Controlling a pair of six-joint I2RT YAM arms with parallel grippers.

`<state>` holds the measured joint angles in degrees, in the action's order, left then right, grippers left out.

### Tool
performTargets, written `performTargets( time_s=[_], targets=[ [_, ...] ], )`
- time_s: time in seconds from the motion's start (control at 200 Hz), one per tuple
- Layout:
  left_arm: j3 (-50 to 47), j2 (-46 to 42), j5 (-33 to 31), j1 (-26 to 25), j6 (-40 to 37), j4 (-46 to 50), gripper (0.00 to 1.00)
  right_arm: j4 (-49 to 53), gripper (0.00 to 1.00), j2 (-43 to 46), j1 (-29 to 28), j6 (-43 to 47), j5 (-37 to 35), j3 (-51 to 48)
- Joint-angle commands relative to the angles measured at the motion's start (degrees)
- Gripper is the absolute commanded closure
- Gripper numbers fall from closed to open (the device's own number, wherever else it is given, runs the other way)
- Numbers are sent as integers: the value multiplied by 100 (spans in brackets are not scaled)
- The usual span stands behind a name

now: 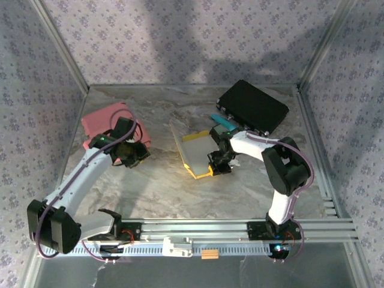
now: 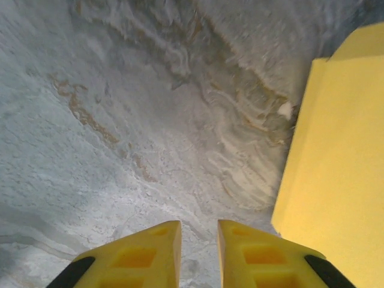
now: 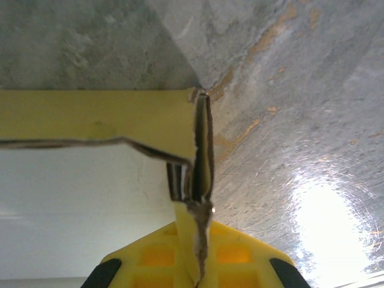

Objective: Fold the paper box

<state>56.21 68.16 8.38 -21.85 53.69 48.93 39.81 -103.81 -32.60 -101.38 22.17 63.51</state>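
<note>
A partly folded paper box (image 1: pixel 195 153), yellow outside and pale grey-white inside, lies just to the left of the right gripper (image 1: pixel 219 161). One long panel stands tilted up on the side away from that gripper. In the right wrist view the box's doubled card edge, ragged and brown along the cut, runs straight up from between the yellow fingers (image 3: pixel 162 255), which are clamped flat on it. A yellow wall runs across beyond the fingertips, with the white inner face to their left.

The left gripper (image 2: pixel 199 252) hangs over bare table with its yellow fingers a narrow slit apart and nothing between them. A yellow side of the box lies ahead and to its right, apart from the fingertips.

The table (image 1: pixel 156 186) is grey marble-patterned with tan veins and shows a bright glare patch to the right of the right gripper. Walls (image 1: pixel 180 36) of lilac-grey floral print enclose it on three sides. Metal rails (image 1: pixel 198 228) run along the near edge at the arm bases.

A closed black case (image 1: pixel 253 107) sits beyond the right gripper; what it contains cannot be seen. A teal item (image 1: pixel 223 122) lies between them. A flat pink item (image 1: pixel 105 120) lies just behind the left gripper.
</note>
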Motion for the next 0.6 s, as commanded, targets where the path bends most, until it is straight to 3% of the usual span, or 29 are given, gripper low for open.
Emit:
performTargets(
  time_s=[0.0, 0.135, 0.35, 0.47, 0.595],
  targets=[
    [-321, 112, 454, 31, 189, -914, 79, -132, 100, -188, 23, -163, 115, -208],
    [-583, 548, 853, 22, 378, -1742, 80, -125, 94, -184, 41, -79, 156, -200],
    [-372, 1188, 955, -89, 499, -2369, 80, 136, 58, 117, 45, 117, 5, -40],
    [-124, 1424, 1018, -205, 515, -2443, 79, 491, 47, 322, 82, 427, -176, 261],
    [15, 1481, 1016, -300, 562, -2466, 79, 687, 42, 616, 101, 580, -305, 432]
  ],
)
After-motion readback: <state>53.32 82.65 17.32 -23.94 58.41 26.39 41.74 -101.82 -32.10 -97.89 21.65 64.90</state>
